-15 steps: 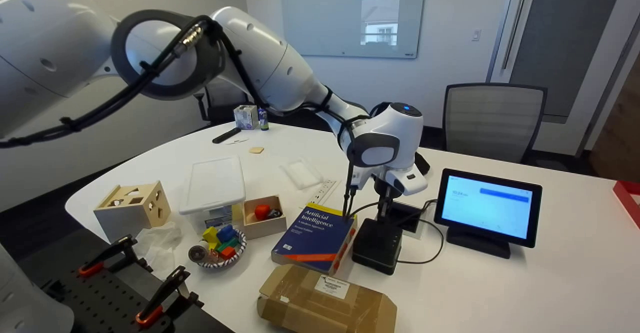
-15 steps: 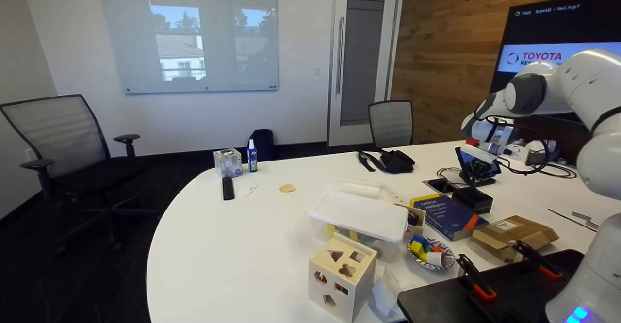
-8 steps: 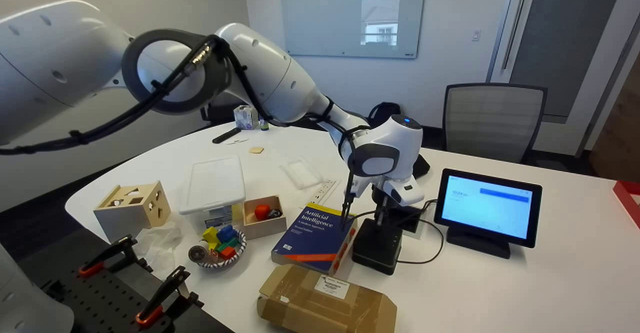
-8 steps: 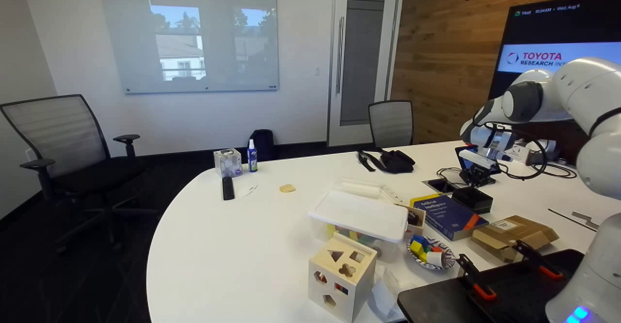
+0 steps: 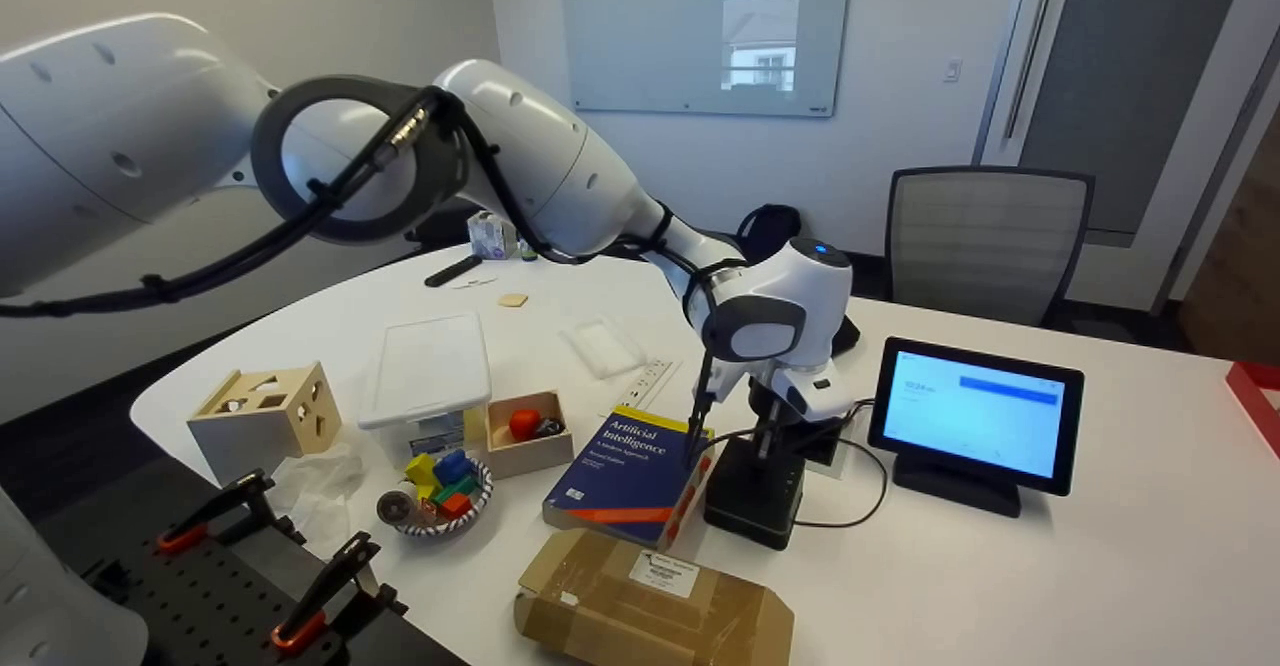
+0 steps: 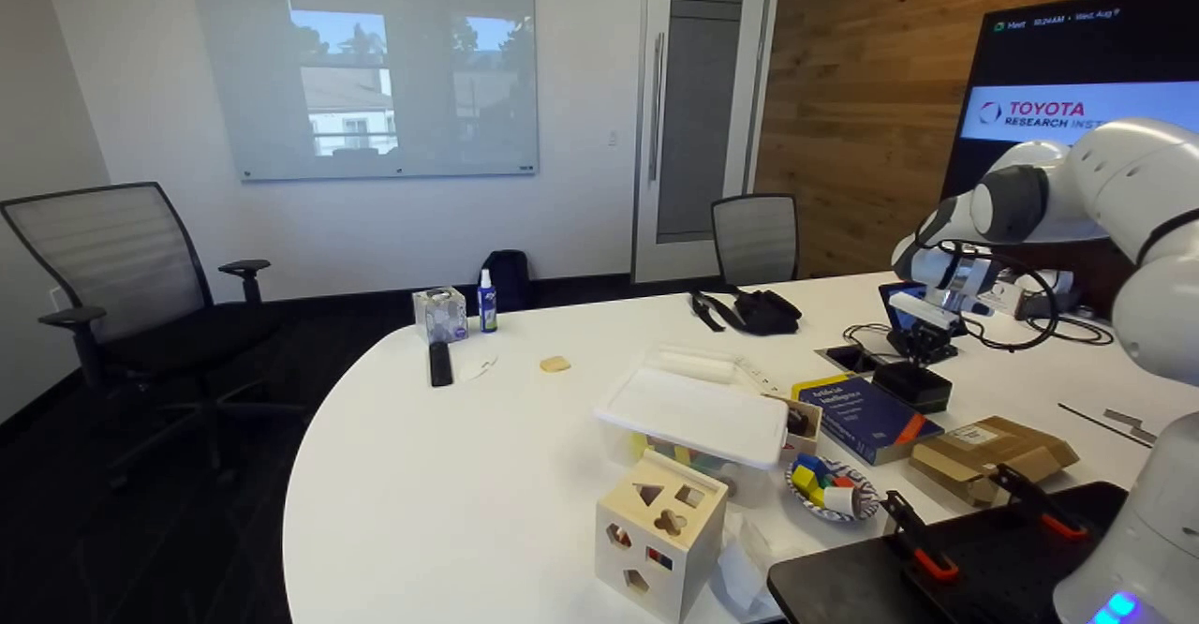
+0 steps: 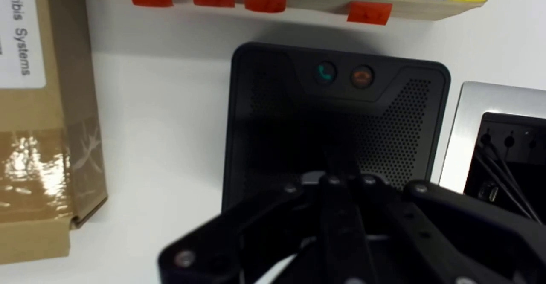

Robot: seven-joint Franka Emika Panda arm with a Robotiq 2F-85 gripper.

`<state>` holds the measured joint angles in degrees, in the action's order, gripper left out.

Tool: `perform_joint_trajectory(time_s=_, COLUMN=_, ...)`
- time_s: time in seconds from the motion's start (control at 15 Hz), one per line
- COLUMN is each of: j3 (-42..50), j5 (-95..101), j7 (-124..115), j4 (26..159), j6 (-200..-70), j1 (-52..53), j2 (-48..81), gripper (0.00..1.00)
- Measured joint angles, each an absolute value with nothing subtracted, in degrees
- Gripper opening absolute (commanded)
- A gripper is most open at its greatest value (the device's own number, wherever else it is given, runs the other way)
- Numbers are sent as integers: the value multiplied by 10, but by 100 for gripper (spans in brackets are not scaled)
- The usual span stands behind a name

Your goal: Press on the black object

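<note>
The black object (image 5: pixel 752 514) is a low, boxy speakerphone on the white table, beside the book. It also shows in an exterior view (image 6: pixel 913 388). In the wrist view the black object (image 7: pixel 277 75) has perforated areas, and a green and a red phone button near its edge by the book. My gripper (image 5: pixel 764 451) points down over its top, and the same shows in an exterior view (image 6: pixel 923 354). In the wrist view the gripper's fingers (image 7: pixel 343 162) are together with nothing seen between them, and hide the object's lower part. I cannot tell whether the tips touch it.
The blue-and-red book (image 5: pixel 630 476) lies beside the black object. A cardboard box (image 5: pixel 655 601) is in front. A tablet (image 5: pixel 975 416) stands to the side with cables between. A metal-framed table opening (image 7: pixel 458 134) is close by.
The arm has come down, lowering my gripper towards the top of the black object. The move is smaller over the last half second. The objects on the table have not moved.
</note>
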<state>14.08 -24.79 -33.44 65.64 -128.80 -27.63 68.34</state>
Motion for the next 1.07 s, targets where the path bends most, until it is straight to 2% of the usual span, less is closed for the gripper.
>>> perform_joint_trajectory(time_s=1.07, j3=140, j5=-236, j7=-342, j4=635, j6=-1270, j1=-278, j2=694, gripper=0)
